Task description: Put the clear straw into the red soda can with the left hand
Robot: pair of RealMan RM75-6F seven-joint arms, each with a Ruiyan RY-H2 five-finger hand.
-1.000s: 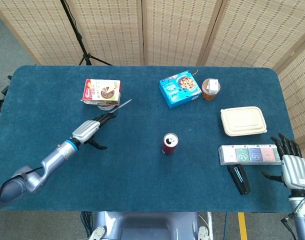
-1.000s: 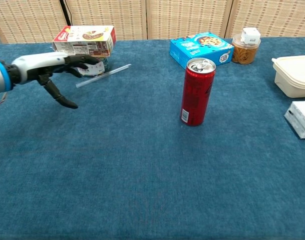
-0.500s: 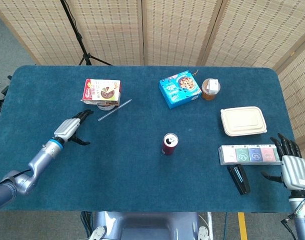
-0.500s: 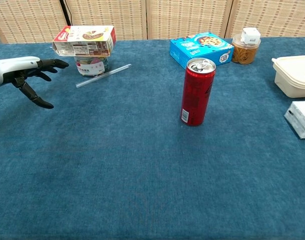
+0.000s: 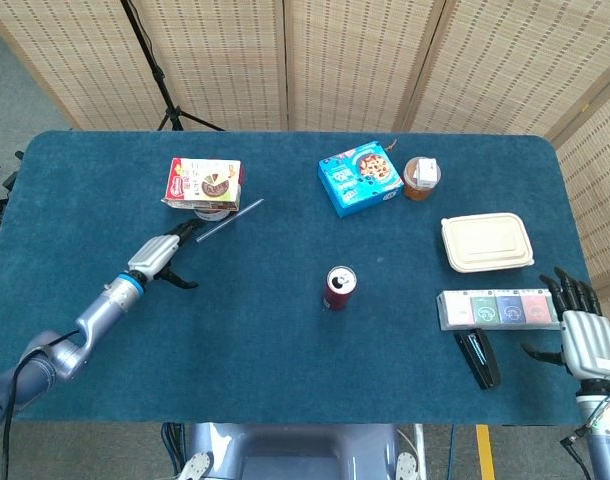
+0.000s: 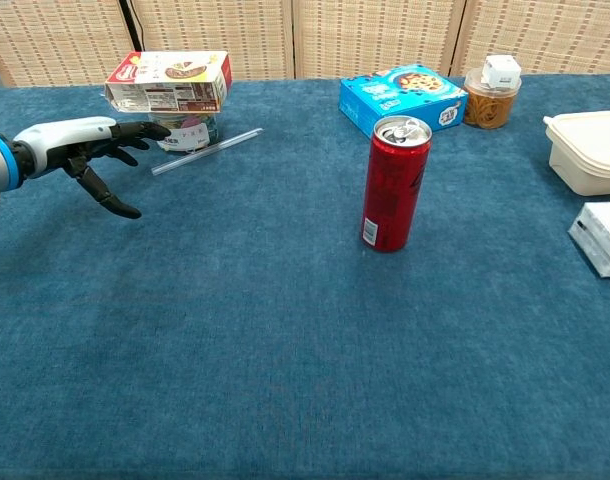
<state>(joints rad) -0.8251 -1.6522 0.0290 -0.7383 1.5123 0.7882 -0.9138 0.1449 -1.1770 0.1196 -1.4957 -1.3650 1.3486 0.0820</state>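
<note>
The clear straw (image 5: 229,219) (image 6: 206,152) lies flat on the blue table, slanting beside a small jar. My left hand (image 5: 159,257) (image 6: 90,152) hovers just left of the straw's near end, fingers spread and holding nothing; its fingertips (image 6: 157,130) stop a little short of the straw. The red soda can (image 5: 337,288) (image 6: 394,183) stands upright mid-table with its top open, well to the right of that hand. My right hand (image 5: 581,329) rests open near the table's right edge, seen only in the head view.
A snack box (image 5: 203,184) sits on a small jar (image 6: 185,133) behind the straw. A blue cookie box (image 5: 360,178), a lidded cup (image 5: 421,177), a beige lunch container (image 5: 487,242), a row of packets (image 5: 499,309) and a black object (image 5: 478,358) lie to the right.
A second ago my left hand was at the straw; it drew back to the left, then came forward again toward the straw's near end. The straw and can stayed put.
</note>
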